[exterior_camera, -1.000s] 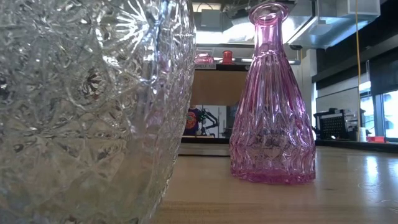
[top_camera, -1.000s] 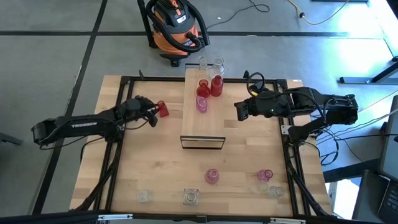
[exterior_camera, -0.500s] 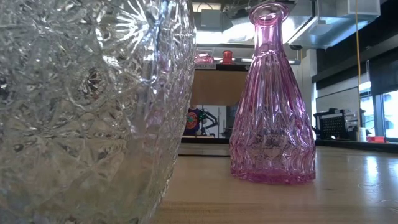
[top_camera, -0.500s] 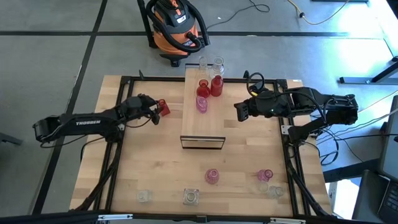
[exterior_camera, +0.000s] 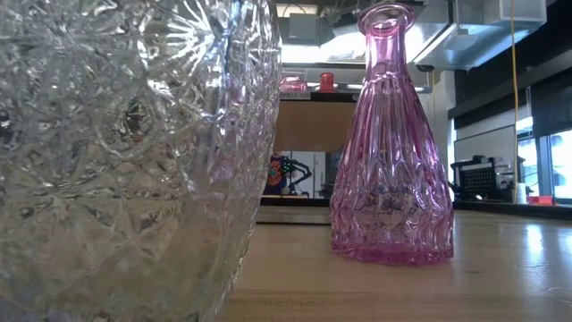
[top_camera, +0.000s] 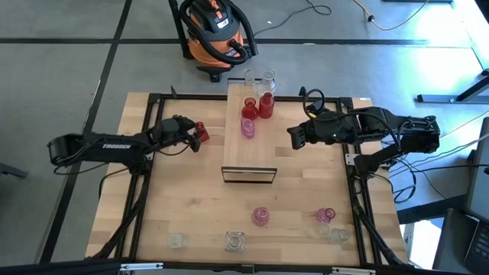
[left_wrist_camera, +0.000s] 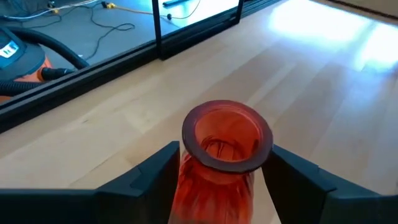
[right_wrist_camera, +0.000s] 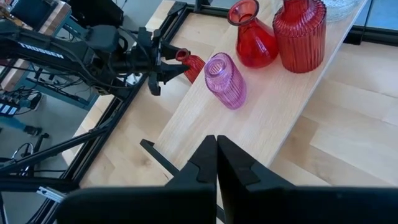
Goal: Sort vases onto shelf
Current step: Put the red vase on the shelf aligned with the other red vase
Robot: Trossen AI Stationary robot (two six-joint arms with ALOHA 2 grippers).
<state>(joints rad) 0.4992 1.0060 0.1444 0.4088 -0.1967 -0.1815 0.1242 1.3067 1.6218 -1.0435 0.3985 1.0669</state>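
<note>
My left gripper (top_camera: 195, 137) is part open around a small red vase (top_camera: 202, 131) on the table, left of the shelf (top_camera: 250, 153). The left wrist view looks down into that vase's open mouth (left_wrist_camera: 227, 135). The shelf, a long light plank with a dark front edge, carries two clear vases (top_camera: 258, 77), two red vases (top_camera: 258, 106) and a pink vase (top_camera: 247, 127) at its far end. My right gripper (top_camera: 293, 137) hangs shut to the right of the shelf, touching nothing; its closed fingers (right_wrist_camera: 216, 163) point at the plank. My left gripper stands open around the red vase just below its flared rim (left_wrist_camera: 186, 163), one finger (left_wrist_camera: 152, 177) on each side. The fingers come roughly level from the table's left. In the right wrist view the vase (right_wrist_camera: 189, 62) stands upright on the tabletop.
Near the table's near edge stand two pink vases (top_camera: 260, 216) (top_camera: 325, 215) and several clear ones (top_camera: 234, 242) (top_camera: 176, 241) (top_camera: 336, 234). In the low view a large clear vase (exterior_camera: 125, 152) and a pink vase (exterior_camera: 391, 152) block most of the scene. A vacuum cleaner (top_camera: 214, 34) sits beyond the far edge.
My left arm has reached rightward toward the shelf, and the red vase in its gripper has drifted a little toward the far edge with it. The gripper has opened wider around the vase.
</note>
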